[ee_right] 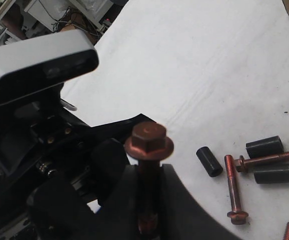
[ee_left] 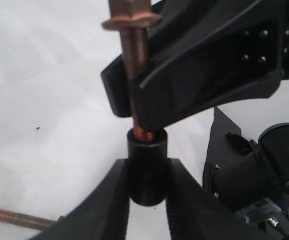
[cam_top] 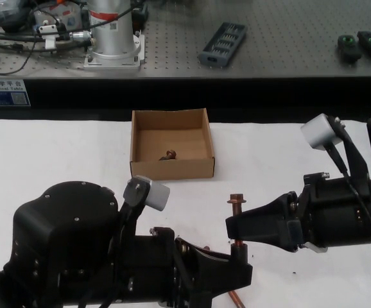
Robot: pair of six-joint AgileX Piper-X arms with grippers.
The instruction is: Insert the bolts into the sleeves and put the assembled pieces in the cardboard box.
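Observation:
My right gripper (cam_top: 235, 226) is shut on a copper bolt (cam_top: 237, 204), held upright with its hex head on top (ee_right: 148, 141). Directly under it my left gripper (ee_left: 147, 182) is shut on a black sleeve (ee_left: 147, 167), and the bolt's threaded tip (ee_left: 143, 132) sits in the sleeve's mouth. The cardboard box (cam_top: 171, 167) stands open at the middle back of the white table, with one assembled piece (cam_top: 168, 155) on its floor. In the right wrist view, loose black sleeves (ee_right: 209, 161) (ee_right: 264, 146) (ee_right: 273, 173) and copper bolts (ee_right: 233, 190) (ee_right: 269, 158) lie on the table.
Another copper bolt (ee_left: 19, 217) lies on the white table (cam_top: 57, 154) near my left gripper. A grey perforated bench (cam_top: 275, 51) behind the table carries a metal post (cam_top: 112, 29), cables, a dark rack (cam_top: 223, 43) and black parts (cam_top: 361, 45).

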